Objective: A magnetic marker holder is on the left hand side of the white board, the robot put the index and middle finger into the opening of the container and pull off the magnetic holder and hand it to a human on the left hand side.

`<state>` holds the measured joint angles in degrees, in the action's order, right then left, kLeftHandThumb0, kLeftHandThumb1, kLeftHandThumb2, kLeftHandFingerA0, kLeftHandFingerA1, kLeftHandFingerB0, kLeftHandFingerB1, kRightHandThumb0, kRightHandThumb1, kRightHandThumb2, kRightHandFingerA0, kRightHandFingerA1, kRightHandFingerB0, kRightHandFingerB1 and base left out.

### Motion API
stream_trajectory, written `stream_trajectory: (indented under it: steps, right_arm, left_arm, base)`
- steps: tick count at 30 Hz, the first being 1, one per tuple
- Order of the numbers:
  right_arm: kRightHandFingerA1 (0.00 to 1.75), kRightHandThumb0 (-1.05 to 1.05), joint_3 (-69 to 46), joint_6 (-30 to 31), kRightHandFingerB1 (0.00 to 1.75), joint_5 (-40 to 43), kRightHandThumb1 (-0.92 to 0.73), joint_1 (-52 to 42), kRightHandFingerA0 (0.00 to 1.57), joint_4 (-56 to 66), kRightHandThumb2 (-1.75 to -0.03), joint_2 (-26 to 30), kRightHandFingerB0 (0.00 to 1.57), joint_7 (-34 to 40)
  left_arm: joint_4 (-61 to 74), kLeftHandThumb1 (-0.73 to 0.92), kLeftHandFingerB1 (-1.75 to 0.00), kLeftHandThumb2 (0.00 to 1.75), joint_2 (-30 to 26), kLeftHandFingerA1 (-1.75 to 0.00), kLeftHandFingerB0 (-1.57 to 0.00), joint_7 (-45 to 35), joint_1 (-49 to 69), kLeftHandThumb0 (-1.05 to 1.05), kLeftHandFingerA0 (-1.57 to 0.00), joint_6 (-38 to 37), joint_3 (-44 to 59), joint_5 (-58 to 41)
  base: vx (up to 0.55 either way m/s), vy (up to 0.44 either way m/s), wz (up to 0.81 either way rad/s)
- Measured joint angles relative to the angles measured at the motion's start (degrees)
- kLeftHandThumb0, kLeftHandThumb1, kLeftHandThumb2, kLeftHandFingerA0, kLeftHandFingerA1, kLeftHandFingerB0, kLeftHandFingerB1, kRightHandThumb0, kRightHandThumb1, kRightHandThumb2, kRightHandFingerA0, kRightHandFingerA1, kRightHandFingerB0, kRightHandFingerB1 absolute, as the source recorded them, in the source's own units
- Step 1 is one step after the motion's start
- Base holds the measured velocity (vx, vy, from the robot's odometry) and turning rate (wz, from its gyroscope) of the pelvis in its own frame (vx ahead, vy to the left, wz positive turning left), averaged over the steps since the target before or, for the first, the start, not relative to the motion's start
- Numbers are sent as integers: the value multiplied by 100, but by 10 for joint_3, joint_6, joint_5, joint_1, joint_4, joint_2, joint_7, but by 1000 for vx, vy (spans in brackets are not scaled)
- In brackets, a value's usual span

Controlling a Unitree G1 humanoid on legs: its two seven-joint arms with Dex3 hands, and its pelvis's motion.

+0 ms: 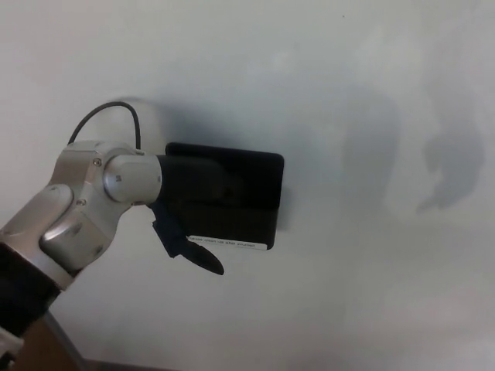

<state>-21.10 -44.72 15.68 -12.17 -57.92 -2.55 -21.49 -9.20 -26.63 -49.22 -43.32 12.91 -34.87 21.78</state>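
The black magnetic marker holder (232, 201) sits flat on the whiteboard (348, 93), its long axis running across the board and its opening facing up. The left hand (189, 209) reaches in from the holder's left side. Its two fingers appear to be tucked into the opening, though black against black makes this hard to confirm, while the thumb (203, 259) hangs free below the bottom edge. The right hand is out of view, so the pull falls to the left.

Left hand (193, 209) extended forward from a silver wrist; thumb hanging below.
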Motion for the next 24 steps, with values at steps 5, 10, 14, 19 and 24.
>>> stream_trajectory:
  steps: [5, 10, 14, 19, 24]
  right_arm:
    - [44, -52, 3, 0, 39, -1, -75, 4, 64, 0, -63, 0, 50, 0]
    - [45, -53, 3, 0, 39, 1, -74, 6, 66, 0, -63, 1, 50, -2]
    - [45, -52, 3, 0, 38, 1, -76, 7, 65, 0, -64, 1, 48, -2]
    - [47, -52, 5, 0, 39, 0, -75, 6, 68, 2, -63, 1, 51, -3]
    - [47, -50, 5, 0, 39, 0, -76, 7, 69, 2, -64, 1, 50, -2]
  left_arm:
    - [-15, 47, -29, 55, 6, -69, -25, 2, -21, -58, -75, -11, -30, 26]
    - [-19, 59, -44, 58, 14, -57, -71, 22, -26, -15, -90, -27, -49, 52]
    - [-22, 62, -108, 58, 19, -153, -74, 53, -24, -18, -69, -33, -66, 78]
    - [-25, 70, -141, 51, 19, -175, -58, 111, -2, -21, -62, -57, -72, 108]
    - [-44, 69, -143, 54, 23, -175, -50, 158, 48, -26, -58, -93, -72, 125]
  base:
    - [0, 0, 0]
    - [0, 0, 0]
    - [0, 0, 0]
    - [0, 0, 0]
    - [0, 0, 0]
